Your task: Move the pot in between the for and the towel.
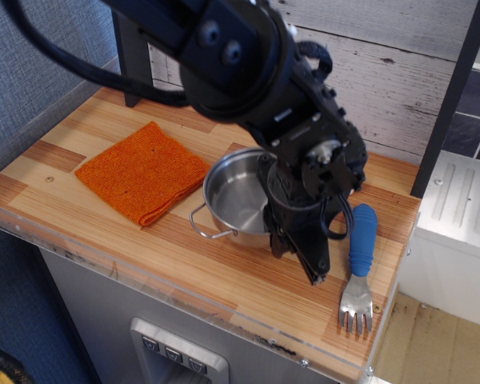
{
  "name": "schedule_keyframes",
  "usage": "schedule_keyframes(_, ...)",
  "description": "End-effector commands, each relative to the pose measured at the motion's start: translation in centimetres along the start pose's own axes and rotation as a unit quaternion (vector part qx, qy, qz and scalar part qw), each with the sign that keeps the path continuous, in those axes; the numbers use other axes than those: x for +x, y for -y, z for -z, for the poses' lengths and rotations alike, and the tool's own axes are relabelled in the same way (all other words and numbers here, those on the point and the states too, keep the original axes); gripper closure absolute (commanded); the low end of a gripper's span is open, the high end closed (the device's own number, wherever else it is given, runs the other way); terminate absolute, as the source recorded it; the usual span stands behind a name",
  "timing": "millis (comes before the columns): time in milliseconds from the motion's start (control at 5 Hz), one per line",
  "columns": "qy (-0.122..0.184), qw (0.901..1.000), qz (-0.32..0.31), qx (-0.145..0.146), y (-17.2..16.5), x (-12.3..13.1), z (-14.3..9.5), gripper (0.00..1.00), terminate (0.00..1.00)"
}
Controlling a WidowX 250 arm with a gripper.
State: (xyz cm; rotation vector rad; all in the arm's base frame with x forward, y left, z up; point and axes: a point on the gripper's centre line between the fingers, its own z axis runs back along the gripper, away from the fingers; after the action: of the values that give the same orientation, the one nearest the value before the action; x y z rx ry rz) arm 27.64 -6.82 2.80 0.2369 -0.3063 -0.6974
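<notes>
I have my tool [300, 244] clamped on the right rim of the pot [238, 196], because that thin edge gives me a firm hold. The pot sits low over the tabletop [224, 272] between the towel [140, 170] and the fork [358, 264], nearer the towel; whether it touches down I cannot tell.

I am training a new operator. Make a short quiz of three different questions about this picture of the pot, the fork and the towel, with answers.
1. True or false: the pot rests on the towel.
2. Which lies nearest the table's right edge? A) towel B) pot C) fork
3. Fill in: the gripper is at the pot's ____ rim.

Key: 1 false, the pot is right of the towel, apart from it. 2 C. 3 right, the side toward the fork.
</notes>
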Motion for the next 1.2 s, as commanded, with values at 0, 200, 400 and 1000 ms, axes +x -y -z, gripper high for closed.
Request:
schedule_keyframes(0,0.004,0.9999,0.003,-0.011,1.6,-0.6,-0.6,1.00,0.00)
schedule_keyframes(200,-0.015,0.9998,-0.011,-0.002,1.4,-0.8,-0.8,0.00,0.00)
schedule_keyframes(400,-0.017,0.9994,-0.031,0.001,1.3,-1.0,-0.9,0.00,0.00)
schedule_keyframes(1000,0.007,0.9994,-0.034,0.006,0.6,-0.4,-2.4,0.00,0.00)
